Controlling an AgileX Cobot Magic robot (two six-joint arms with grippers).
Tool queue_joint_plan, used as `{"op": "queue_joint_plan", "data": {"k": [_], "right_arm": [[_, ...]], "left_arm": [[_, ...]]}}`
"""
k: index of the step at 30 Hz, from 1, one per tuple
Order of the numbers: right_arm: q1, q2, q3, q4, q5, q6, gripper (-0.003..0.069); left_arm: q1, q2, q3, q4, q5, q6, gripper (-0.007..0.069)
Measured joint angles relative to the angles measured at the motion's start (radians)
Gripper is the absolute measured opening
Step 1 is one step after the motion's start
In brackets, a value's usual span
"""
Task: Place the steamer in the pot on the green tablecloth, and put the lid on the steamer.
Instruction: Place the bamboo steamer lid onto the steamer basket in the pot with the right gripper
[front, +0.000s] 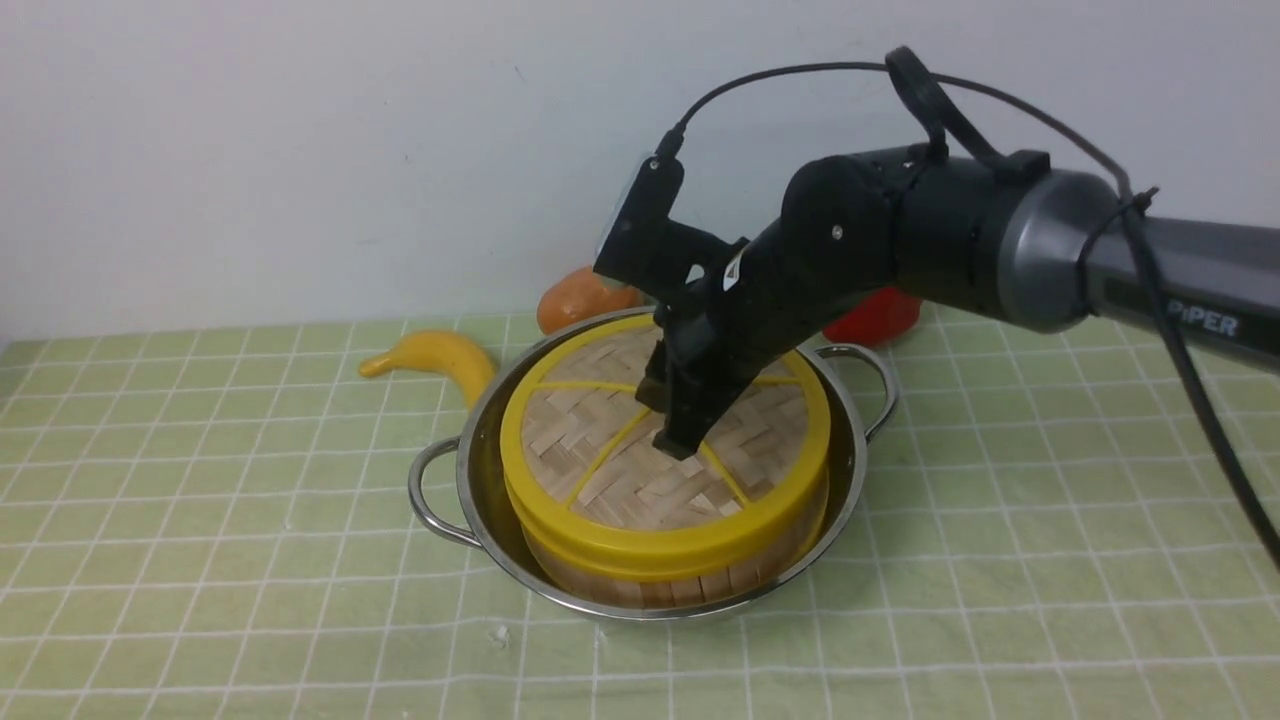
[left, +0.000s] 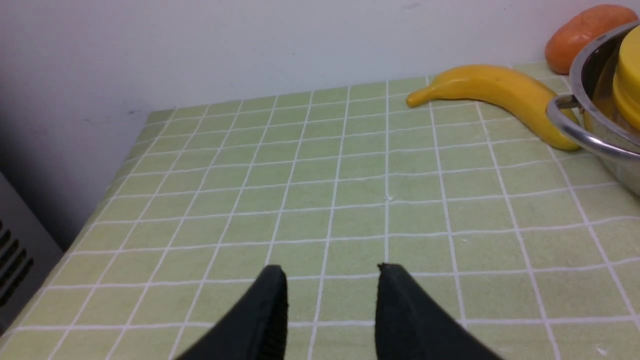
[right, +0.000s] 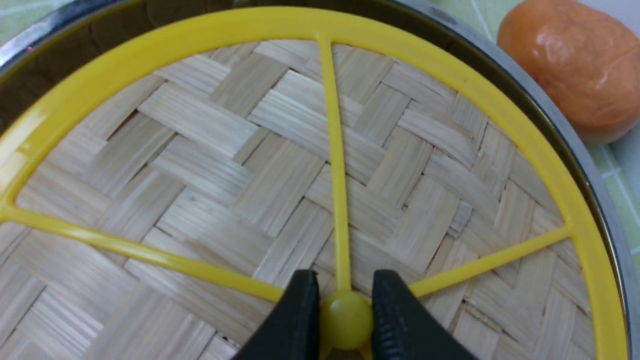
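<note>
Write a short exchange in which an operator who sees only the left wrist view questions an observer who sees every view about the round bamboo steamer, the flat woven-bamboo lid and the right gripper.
Operator: My view shows only the edge of the pot. Is the lid on?
Observer: Yes. The flat woven-bamboo lid covers the round bamboo steamer, which sits inside the shiny steel pot.
Operator: What is the right gripper doing?
Observer: The right gripper is shut on the lid's small yellow centre knob, a finger on each side of it.
</note>
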Motion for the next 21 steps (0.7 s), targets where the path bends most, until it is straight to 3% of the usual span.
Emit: {"op": "queue_joint_plan", "data": {"k": [21], "right_arm": [[0.000,-0.003,-0.012,0.013,0.042,-0.103,0.0147]], "left_arm": [[0.000,0.000,0.000,0.000,0.000,0.000,0.0243]]}}
